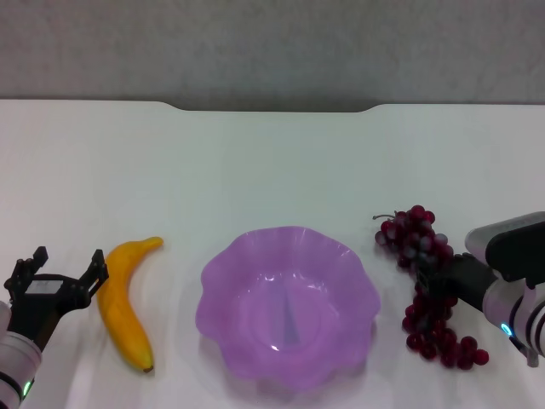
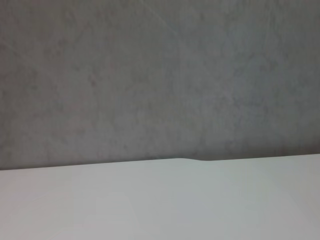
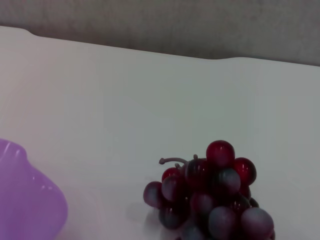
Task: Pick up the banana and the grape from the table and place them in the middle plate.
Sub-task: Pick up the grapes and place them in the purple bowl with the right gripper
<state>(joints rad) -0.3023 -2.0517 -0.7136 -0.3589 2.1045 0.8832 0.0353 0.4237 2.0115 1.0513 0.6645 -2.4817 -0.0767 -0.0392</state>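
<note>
Grape (image 1: 426,285) pickup is beginning: right gripper (image 1: 436,277) is sitting over the bunch near the table's (image 1: 272,162) right edge, finger spread indiscernible; next, closing and lifting toward middle plate (image 1: 288,298). Left gripper (image 1: 58,274) is hovering wide beside banana (image 1: 126,302).

The left gripper (image 1: 68,264) sits low at the near left of the head view, its two dark fingers (image 1: 97,266) spread apart and pointing away from the robot, with the black wrist and pale forearm running back toward the near corner. The right gripper (image 1: 430,277) reaches in from the near right, a black wrist ahead of a bulky grey and white forearm, pointing leftward and slightly away; its fingers cannot be made out.
</note>
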